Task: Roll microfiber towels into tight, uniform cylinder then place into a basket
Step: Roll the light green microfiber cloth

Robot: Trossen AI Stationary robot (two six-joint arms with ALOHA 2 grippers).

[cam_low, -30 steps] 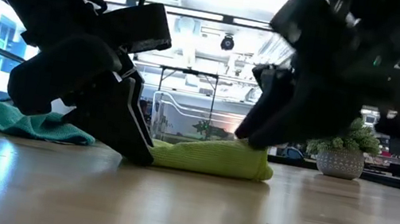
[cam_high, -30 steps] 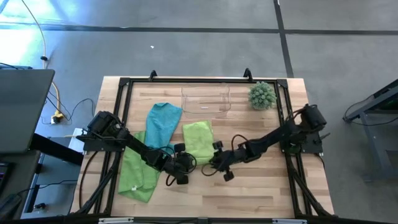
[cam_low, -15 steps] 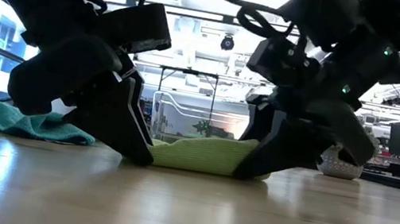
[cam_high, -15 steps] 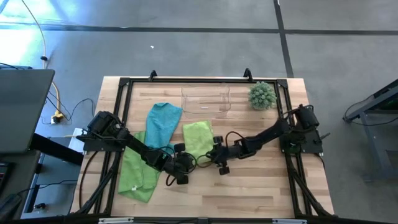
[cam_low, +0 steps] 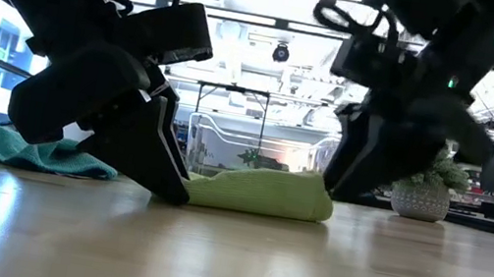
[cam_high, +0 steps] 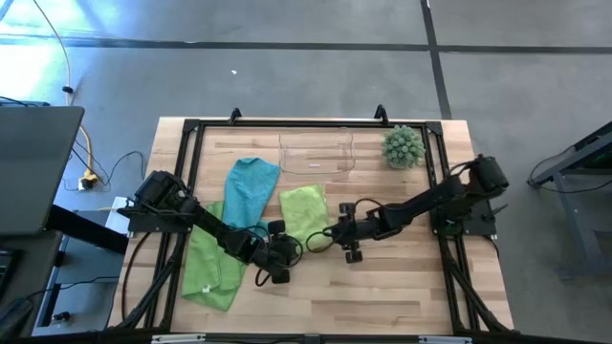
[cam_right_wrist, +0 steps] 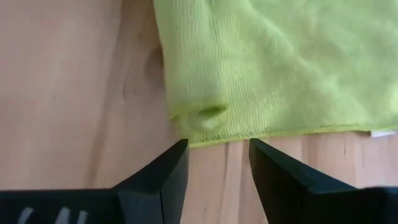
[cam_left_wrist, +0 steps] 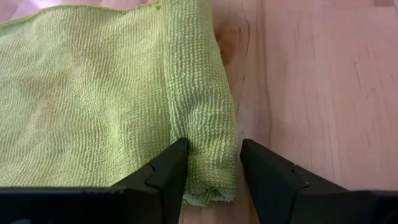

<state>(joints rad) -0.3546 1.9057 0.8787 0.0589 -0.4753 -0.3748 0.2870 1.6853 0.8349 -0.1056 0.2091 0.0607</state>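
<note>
I have the lime towel [cam_high: 305, 212] lying mid-frame on the surface [cam_high: 402, 287], its near edge turned into a short roll. My left pincer [cam_left_wrist: 211, 163] is pinched on that roll's end; my right pincer [cam_right_wrist: 214, 163] hangs parted just off the other corner, holding nothing. The cloth looks soft, light and floppy, so I'd grip the rolled hem at both ends. The basket [cam_high: 316, 153] sits at the top centre, with bare wood between it and the towel.
</note>
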